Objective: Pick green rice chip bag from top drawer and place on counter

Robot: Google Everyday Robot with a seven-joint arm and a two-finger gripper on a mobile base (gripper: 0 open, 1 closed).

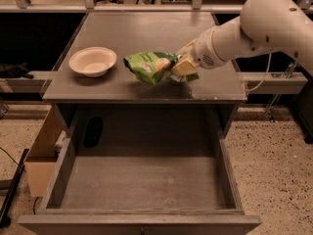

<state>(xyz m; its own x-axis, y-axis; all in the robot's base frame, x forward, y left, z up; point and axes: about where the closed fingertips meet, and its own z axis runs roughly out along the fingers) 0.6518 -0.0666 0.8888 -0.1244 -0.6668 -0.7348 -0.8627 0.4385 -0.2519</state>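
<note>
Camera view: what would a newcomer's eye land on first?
The crinkled light-green snack bag, gripped at its right end by the white arm's gripper over the front of the flat grey counter. Left of it sits a round white bowl; below, the wide grey wooden drawer stands pulled open.

**A robot test lab**

A lab is suggested by the speckled hard floor (274, 170), the bare metal rails (276, 77) behind the grey counter (146, 28), and a white robot arm (264, 28). Its gripper (182, 68) is seen over the counter, clamped on a green bag (146, 66).
</note>
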